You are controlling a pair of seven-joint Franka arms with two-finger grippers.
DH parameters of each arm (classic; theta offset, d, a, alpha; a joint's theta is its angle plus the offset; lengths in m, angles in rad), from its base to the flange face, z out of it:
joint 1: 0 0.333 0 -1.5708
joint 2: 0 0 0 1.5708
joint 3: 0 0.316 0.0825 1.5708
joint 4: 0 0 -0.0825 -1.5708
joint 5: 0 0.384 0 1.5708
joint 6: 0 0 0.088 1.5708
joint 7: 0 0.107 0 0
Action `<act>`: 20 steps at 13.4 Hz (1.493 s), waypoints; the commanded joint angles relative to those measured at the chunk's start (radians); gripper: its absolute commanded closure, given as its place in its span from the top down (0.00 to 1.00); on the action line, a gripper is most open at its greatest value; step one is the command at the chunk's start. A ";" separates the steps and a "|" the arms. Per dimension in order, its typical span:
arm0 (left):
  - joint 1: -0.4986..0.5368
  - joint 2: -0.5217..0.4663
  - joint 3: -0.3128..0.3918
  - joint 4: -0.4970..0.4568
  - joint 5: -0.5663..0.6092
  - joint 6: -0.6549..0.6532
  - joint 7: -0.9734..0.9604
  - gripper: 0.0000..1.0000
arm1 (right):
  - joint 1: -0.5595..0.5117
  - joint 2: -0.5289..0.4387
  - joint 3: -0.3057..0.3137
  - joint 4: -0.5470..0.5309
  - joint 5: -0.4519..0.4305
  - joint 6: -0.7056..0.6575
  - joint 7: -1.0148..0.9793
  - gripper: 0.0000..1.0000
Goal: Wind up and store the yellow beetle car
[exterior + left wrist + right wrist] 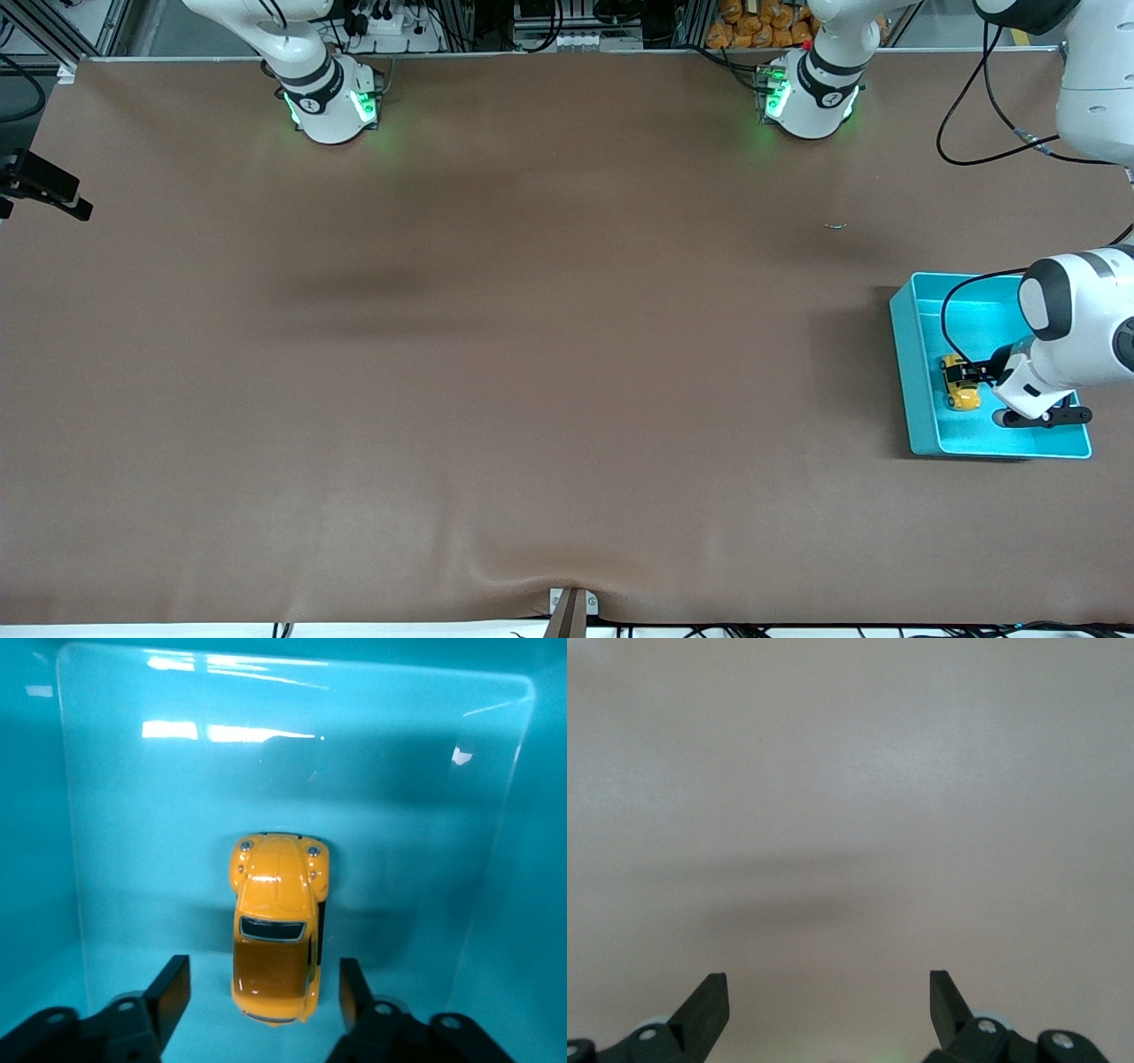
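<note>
The yellow beetle car rests on its wheels on the floor of the teal bin, toward the left arm's end of the table. My left gripper is down inside the bin and open. Its fingers stand on either side of the car's rear, with a gap on each side. My right gripper is open with nothing between its fingers, over bare brown table; its black fingers show in the front view.
The bin's walls close in around the left gripper. A small dark speck lies on the table farther from the camera than the bin. My black right gripper juts in at the right arm's end.
</note>
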 commanded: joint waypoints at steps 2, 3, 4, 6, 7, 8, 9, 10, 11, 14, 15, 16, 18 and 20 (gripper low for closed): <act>-0.002 -0.010 -0.003 0.012 -0.018 0.001 0.023 1.00 | -0.011 -0.007 0.007 0.005 -0.009 -0.011 0.004 1.00; -0.002 -0.024 -0.011 0.012 -0.019 0.001 0.017 1.00 | -0.011 -0.007 0.007 0.004 -0.009 -0.011 0.004 1.00; 0.000 -0.041 -0.017 0.012 -0.018 -0.001 0.015 1.00 | -0.011 -0.007 0.007 0.005 -0.010 -0.011 0.004 1.00; 0.000 -0.082 -0.020 0.009 -0.019 -0.012 0.012 1.00 | -0.011 -0.007 0.007 0.005 -0.010 -0.013 0.004 1.00; 0.000 -0.110 -0.029 0.005 -0.019 -0.021 0.011 1.00 | -0.011 -0.007 0.007 0.005 -0.010 -0.013 0.004 1.00; 0.001 -0.134 -0.040 0.005 -0.019 -0.059 0.012 1.00 | -0.011 -0.007 0.007 0.005 -0.010 -0.013 0.004 1.00; 0.000 -0.163 -0.049 0.006 -0.021 -0.102 0.014 1.00 | -0.011 -0.007 0.005 0.005 -0.010 -0.014 0.005 1.00; 0.001 -0.196 -0.071 0.008 -0.021 -0.132 0.009 1.00 | -0.011 -0.007 0.005 0.005 -0.010 -0.014 0.005 1.00; 0.001 -0.225 -0.092 0.011 -0.021 -0.165 -0.024 1.00 | -0.011 -0.007 0.005 0.005 -0.010 -0.013 0.004 1.00; 0.003 -0.312 -0.167 0.012 -0.048 -0.270 -0.149 1.00 | -0.011 -0.007 0.005 0.005 -0.010 -0.013 0.004 1.00; 0.003 -0.349 -0.173 0.012 -0.074 -0.322 -0.149 1.00 | -0.011 -0.007 0.005 0.005 -0.010 -0.014 0.005 1.00; 0.003 -0.383 -0.181 0.015 -0.114 -0.359 -0.149 1.00 | -0.011 -0.007 0.005 0.005 -0.010 -0.013 0.004 1.00; 0.001 -0.443 -0.219 0.014 -0.142 -0.418 -0.153 1.00 | -0.012 -0.007 0.005 0.005 -0.010 -0.014 0.004 1.00; 0.003 -0.502 -0.276 0.014 -0.144 -0.514 -0.184 1.00 | -0.012 -0.005 0.005 0.005 -0.010 -0.013 0.004 1.00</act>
